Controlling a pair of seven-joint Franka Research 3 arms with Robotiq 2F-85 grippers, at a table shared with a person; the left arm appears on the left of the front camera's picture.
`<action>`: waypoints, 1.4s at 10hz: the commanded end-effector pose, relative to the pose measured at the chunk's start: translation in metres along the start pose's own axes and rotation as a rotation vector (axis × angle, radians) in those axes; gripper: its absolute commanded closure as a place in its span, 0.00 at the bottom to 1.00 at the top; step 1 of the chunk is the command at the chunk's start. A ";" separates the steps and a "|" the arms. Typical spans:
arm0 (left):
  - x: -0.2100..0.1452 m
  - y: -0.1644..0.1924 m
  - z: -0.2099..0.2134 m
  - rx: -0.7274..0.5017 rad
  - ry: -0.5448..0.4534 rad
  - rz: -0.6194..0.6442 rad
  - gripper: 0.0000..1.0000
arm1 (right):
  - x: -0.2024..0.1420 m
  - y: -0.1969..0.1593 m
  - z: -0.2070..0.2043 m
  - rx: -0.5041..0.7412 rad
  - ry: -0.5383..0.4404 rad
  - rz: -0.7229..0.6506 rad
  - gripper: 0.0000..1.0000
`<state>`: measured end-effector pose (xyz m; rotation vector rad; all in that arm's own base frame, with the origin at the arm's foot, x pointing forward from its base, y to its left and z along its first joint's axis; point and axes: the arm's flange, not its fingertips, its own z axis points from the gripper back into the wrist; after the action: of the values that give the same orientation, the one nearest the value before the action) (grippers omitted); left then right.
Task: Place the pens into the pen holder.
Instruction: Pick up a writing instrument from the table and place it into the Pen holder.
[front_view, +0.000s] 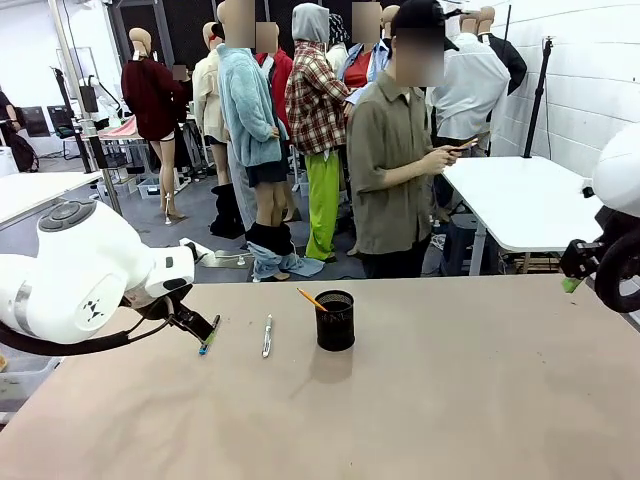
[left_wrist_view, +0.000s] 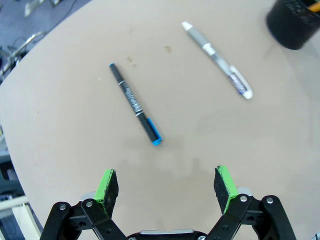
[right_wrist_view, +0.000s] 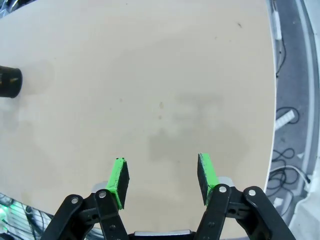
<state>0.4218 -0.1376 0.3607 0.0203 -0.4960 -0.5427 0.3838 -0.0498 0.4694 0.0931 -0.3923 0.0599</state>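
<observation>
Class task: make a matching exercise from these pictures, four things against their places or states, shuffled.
1 orange pencil
2 silver pen
3 black pen
4 left gripper

A open, empty
B lying closest to the left gripper
C leaning in the pen holder
D lying between black pen and holder

Pairs: 1-C, 2-D, 3-B, 4-A

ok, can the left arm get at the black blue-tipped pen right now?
Probably yes. The left gripper is open, hovering over the table with the black pen lying flat just ahead of it, well apart from the silver pen. Nothing sits between them.
</observation>
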 end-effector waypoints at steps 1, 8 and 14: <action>0.034 -0.005 -0.023 0.074 0.077 0.111 0.00 | -0.002 0.001 -0.004 -0.018 -0.007 -0.012 0.31; 0.036 0.009 -0.040 0.005 0.094 0.139 0.00 | -0.002 0.001 -0.004 -0.018 -0.007 -0.012 0.31; 0.059 0.028 -0.073 -0.004 0.218 0.224 0.00 | -0.002 0.001 -0.004 -0.018 -0.007 -0.012 0.31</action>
<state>0.5010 -0.1459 0.3289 0.0247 -0.3045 -0.3576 0.3841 -0.0515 0.4693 0.1002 -0.3941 0.0638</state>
